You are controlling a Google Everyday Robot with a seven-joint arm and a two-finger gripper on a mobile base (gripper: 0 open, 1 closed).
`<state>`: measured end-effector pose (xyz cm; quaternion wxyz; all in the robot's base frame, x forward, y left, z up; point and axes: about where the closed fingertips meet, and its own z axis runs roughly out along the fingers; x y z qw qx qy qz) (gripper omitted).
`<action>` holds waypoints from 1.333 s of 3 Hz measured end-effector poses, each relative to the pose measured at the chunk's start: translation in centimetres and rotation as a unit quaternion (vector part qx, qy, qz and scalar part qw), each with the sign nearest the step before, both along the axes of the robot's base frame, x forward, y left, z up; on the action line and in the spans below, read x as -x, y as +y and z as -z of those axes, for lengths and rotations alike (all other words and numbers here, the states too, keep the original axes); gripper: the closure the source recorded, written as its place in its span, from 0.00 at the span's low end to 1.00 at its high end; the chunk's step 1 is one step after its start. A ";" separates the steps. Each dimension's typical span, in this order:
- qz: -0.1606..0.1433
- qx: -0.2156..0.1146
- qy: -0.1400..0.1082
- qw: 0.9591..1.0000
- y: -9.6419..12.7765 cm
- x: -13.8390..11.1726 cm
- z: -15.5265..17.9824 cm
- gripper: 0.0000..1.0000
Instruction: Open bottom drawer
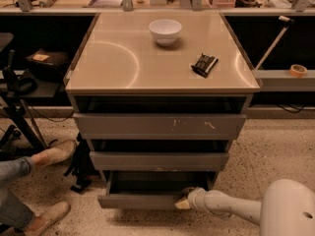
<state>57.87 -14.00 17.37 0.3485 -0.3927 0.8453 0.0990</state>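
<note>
The bottom drawer [140,200] is the lowest of three grey fronts on the cabinet. It stands pulled out a little, and a dark strip of its inside shows behind the front. My gripper [183,200] is at the right end of that drawer front, at its top edge. The white arm reaches in from the lower right. Above it are the middle drawer front [158,160] and the taller scratched drawer front [158,126].
On the cabinet top [113,58] sit a white bowl [165,31] and a small dark packet [204,64]. A person's legs and shoes [49,154] are on the floor at the left, beside a black stand. A tape roll [298,70] lies on a shelf at the right.
</note>
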 end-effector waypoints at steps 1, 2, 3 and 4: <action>0.015 0.004 -0.009 1.000 0.4 1.4 0.1 1.00; 0.027 0.001 -0.011 1.000 0.7 2.9 -0.1 1.00; 0.027 0.001 -0.011 1.000 0.6 3.0 -0.2 1.00; 0.036 -0.001 -0.016 0.999 1.0 4.3 0.0 1.00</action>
